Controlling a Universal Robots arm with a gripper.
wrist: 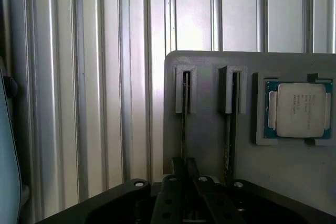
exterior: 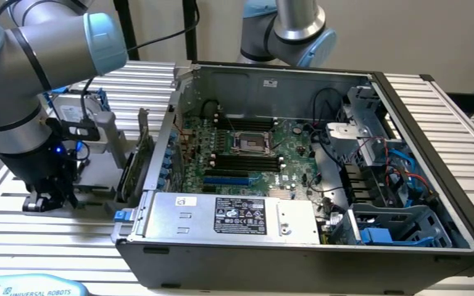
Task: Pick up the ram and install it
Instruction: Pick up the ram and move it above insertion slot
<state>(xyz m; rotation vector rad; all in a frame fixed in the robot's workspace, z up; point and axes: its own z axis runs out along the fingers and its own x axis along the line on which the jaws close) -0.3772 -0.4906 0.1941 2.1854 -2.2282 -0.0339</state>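
One grey arm [exterior: 10, 92] is bending down at the exterior view's left, hanging its gripper [exterior: 46, 198] low over a grey holder plate [wrist: 207, 145] just beside the open computer case [exterior: 303, 246]. In the wrist view the ram [wrist: 184, 124] is standing on edge in a narrow slot of that plate, directly under the gripper. A second stick [wrist: 229, 129] is standing parallel in the neighbouring slot, and a processor [wrist: 300, 109] is sitting in a square recess beyond it. Whether the gripper is clamping the ram or merely straddling it cannot be told from either view.

The step in hand appears to be the pick. Doing it well is probably calling for the tool to be sitting square to the ram's thin edge, pressing on its flat faces and lining up plumb with the slot, so the board is not binding against the walls. The second stick is standing near enough that a skewed grip is risking a knock.

Everything is resting on a table [exterior: 451, 123] of ribbed aluminium slats. Inside the case the motherboard [exterior: 258, 139] is lying flat, its black memory slots [exterior: 241, 161] appearing unfilled. An upright expansion card [exterior: 142, 154] is standing just outside the case. Behind, a second arm [exterior: 299, 31] is rising before a plain pale wall [exterior: 410, 31].
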